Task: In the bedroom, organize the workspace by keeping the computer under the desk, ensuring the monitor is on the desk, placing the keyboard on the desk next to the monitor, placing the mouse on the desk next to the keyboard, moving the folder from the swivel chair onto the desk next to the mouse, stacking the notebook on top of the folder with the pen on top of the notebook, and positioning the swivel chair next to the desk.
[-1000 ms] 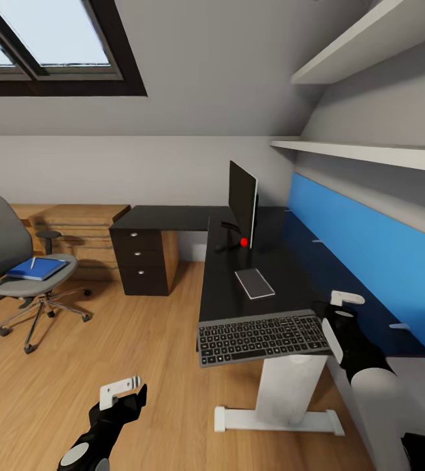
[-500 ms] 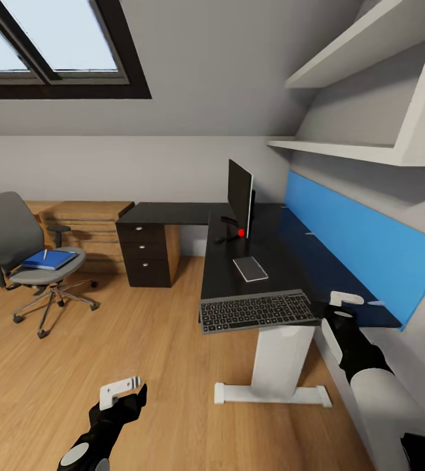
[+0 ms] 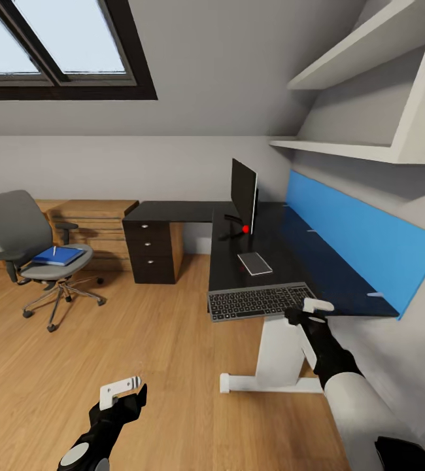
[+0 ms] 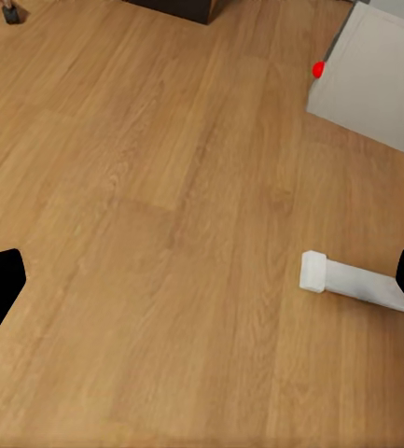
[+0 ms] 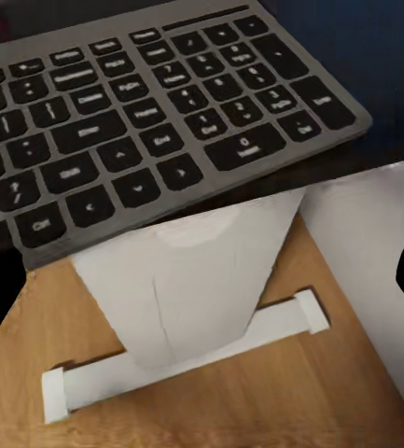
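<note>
Ahead in the head view, a long black desk [image 3: 284, 261] on a white leg, with a black drawer unit [image 3: 152, 252] at its far end. On the desk, a monitor [image 3: 244, 196] standing upright near the bend, a thin grey notebook [image 3: 255, 263] lying flat in front of it, and a keyboard [image 3: 261, 301] at the near edge, its front overhanging slightly. Off to the left on the wood floor [image 3: 140, 340], well apart from the desk, a grey swivel chair [image 3: 33, 248] carrying a blue folder [image 3: 58, 256] on its seat, with a thin pale pen [image 3: 54, 250] lying on top of the folder. Behind the chair, a low light-wood cabinet [image 3: 95, 226] against the wall. Right gripper [image 3: 312, 313] raised just beside the keyboard's right end, fingers spread apart and empty, the keyboard's keys [image 5: 155, 121] close under its wrist camera. Left gripper [image 3: 122, 391] held low over the floor, fingers parted wide with nothing between them. Blue panel [image 3: 363, 242] along the wall behind the desk, white shelves [image 3: 343, 150] above.
</note>
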Available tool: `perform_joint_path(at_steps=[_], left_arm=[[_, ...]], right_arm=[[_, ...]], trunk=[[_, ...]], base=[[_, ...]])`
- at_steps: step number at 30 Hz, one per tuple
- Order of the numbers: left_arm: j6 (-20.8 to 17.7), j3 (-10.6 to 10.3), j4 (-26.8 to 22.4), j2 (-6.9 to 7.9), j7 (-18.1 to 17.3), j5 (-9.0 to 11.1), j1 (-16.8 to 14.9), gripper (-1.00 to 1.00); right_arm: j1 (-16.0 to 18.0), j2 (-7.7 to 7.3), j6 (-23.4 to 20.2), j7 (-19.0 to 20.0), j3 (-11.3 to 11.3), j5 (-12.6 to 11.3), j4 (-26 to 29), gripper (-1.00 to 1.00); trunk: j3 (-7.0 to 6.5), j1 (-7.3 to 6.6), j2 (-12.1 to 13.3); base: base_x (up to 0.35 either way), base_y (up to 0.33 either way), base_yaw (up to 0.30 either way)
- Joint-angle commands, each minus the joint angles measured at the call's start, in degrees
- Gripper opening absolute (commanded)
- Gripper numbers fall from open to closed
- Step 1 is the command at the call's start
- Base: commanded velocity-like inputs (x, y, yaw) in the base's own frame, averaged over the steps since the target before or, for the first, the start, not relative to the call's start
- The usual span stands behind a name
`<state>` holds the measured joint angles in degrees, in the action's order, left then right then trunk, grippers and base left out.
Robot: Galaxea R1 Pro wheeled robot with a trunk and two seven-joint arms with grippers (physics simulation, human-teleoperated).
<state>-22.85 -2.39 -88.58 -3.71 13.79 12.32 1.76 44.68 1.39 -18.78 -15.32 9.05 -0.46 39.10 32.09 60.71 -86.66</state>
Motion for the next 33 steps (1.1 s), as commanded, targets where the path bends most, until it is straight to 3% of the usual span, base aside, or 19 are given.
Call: perform_joint_path(at_steps=[1,6,12,15,23,33], left_arm=[[-0.18,-0.07,-0.11,0.02,0.50,0.60,0.00,1.00],[-0.19,-0.07,-0.11,0.02,0.51,0.56,0.00,1.00],[-0.25,-0.07,-0.11,0.02,0.48,0.60,0.00,1.00],[-0.26,-0.07,-0.11,0.04,0.49,0.60,0.00,1.00],[-0.26,-0.07,-0.11,0.02,0.52,0.60,0.00,1.00],[-0.26,-0.07,-0.11,0.03,0.52,0.60,0.00,1.00]], right_arm=[[-0.02,0.98,-0.29,0.02,0.10,0.07,-0.73,1.00],[-0.09,3.52,-0.23,1.63,0.09,-0.08,-3.43,1.00],[-0.11,4.83,-0.27,6.78,0.20,-2.03,-5.99,1.00],[-0.12,4.83,-0.28,8.92,0.29,-4.31,-6.99,1.00],[-0.12,4.40,-0.29,16.74,0.43,-13.26,-8.60,1.00],[-0.12,2.70,-0.37,25.08,0.53,-18.79,-11.95,1.00]], trunk=[[0.04,0.00,-0.03],[0.04,0.00,-0.03],[0.04,0.00,-0.03],[0.04,0.00,-0.03],[0.04,0.00,-0.03],[0.04,0.00,-0.03]], base=[[-0.003,0.006,0.000],[-0.001,0.003,0.000],[0.000,0.000,0.000],[0.000,0.000,0.000],[0.000,0.000,0.000],[0.000,0.000,0.000]])
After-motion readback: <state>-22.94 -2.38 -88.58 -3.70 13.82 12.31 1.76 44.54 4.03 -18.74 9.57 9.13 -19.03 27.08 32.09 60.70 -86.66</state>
